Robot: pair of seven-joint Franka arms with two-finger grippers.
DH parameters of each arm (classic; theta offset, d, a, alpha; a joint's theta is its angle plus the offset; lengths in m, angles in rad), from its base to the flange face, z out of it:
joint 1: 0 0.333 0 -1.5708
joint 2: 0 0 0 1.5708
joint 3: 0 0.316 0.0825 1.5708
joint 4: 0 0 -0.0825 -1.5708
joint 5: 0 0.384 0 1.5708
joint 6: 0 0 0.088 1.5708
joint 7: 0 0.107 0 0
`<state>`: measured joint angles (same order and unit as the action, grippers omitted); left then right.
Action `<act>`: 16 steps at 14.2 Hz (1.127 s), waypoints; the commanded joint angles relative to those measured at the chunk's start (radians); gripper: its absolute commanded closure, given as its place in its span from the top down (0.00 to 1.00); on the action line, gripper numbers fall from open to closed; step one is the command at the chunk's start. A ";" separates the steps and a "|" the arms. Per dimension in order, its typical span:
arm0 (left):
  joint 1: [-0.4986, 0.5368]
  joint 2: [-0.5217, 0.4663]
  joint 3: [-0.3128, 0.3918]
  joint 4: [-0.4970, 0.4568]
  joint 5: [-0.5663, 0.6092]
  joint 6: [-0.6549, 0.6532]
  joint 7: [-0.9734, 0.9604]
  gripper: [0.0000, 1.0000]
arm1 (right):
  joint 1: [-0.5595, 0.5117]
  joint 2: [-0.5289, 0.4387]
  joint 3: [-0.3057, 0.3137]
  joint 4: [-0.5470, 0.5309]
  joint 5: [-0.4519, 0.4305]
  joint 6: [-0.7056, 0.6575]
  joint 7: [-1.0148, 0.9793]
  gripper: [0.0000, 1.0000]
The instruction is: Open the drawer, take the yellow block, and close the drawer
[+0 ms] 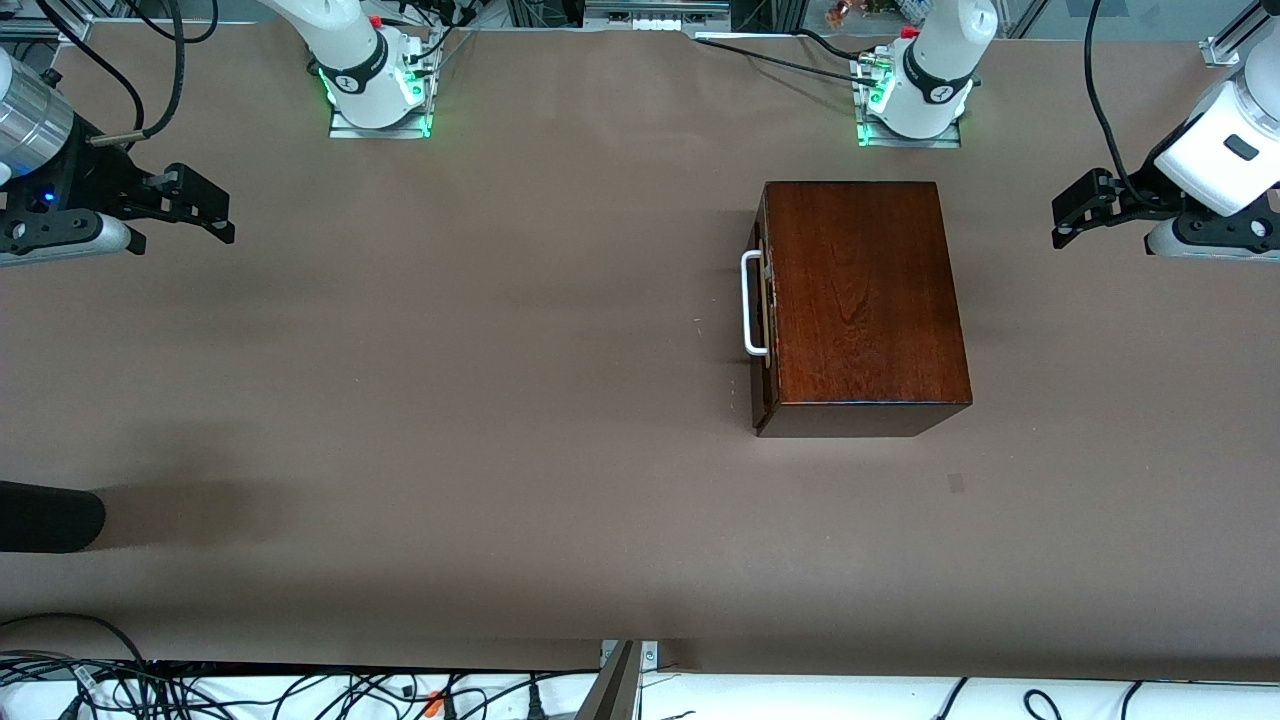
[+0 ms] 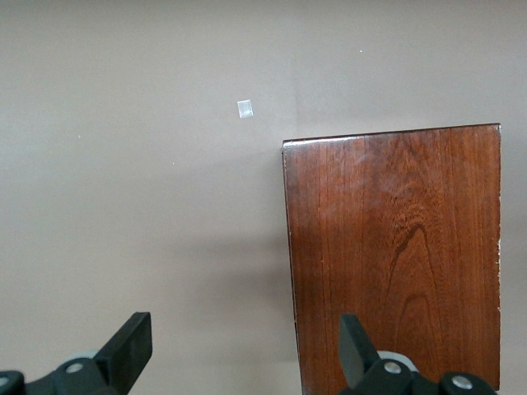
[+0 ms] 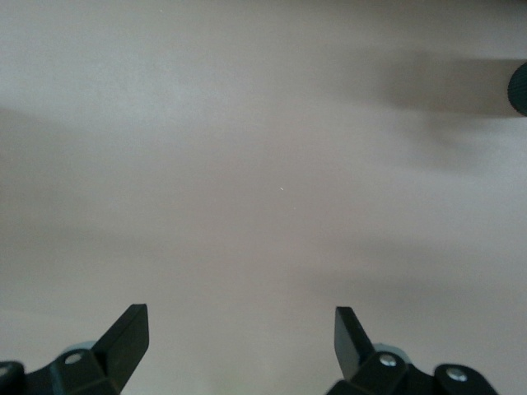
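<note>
A dark reddish-brown wooden box (image 1: 865,295) stands on the table in front of the left arm's base. Its drawer (image 1: 763,392) is shut, and the front with the white bar handle (image 1: 751,303) faces the right arm's end of the table. The yellow block is hidden. My left gripper (image 1: 1072,208) hangs open and empty over the table at the left arm's end. In the left wrist view the gripper (image 2: 243,339) looks down on the box top (image 2: 395,247). My right gripper (image 1: 205,205) (image 3: 241,331) hangs open and empty over bare table at the right arm's end.
A black rounded object (image 1: 50,517) (image 3: 520,89) juts in at the right arm's end, nearer to the front camera. A small pale square mark (image 1: 956,483) (image 2: 244,109) lies on the brown table cover (image 1: 500,400), nearer to the front camera than the box.
</note>
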<state>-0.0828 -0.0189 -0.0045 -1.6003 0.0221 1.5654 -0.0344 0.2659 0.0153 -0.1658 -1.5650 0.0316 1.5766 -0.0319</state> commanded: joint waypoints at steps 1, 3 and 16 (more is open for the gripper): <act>-0.002 -0.003 0.001 0.008 -0.011 0.001 0.019 1.00 | -0.001 0.003 0.000 0.017 0.001 -0.010 0.017 1.00; 0.000 0.002 0.004 0.013 -0.017 0.002 0.018 1.00 | -0.001 0.003 0.000 0.017 0.001 -0.010 0.017 1.00; -0.002 0.002 -0.006 0.039 -0.010 -0.014 0.028 1.00 | -0.002 0.003 -0.001 0.017 0.004 -0.009 0.018 1.00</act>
<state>-0.0837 -0.0187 -0.0082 -1.5927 0.0221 1.5664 -0.0331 0.2653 0.0153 -0.1667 -1.5650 0.0316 1.5766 -0.0311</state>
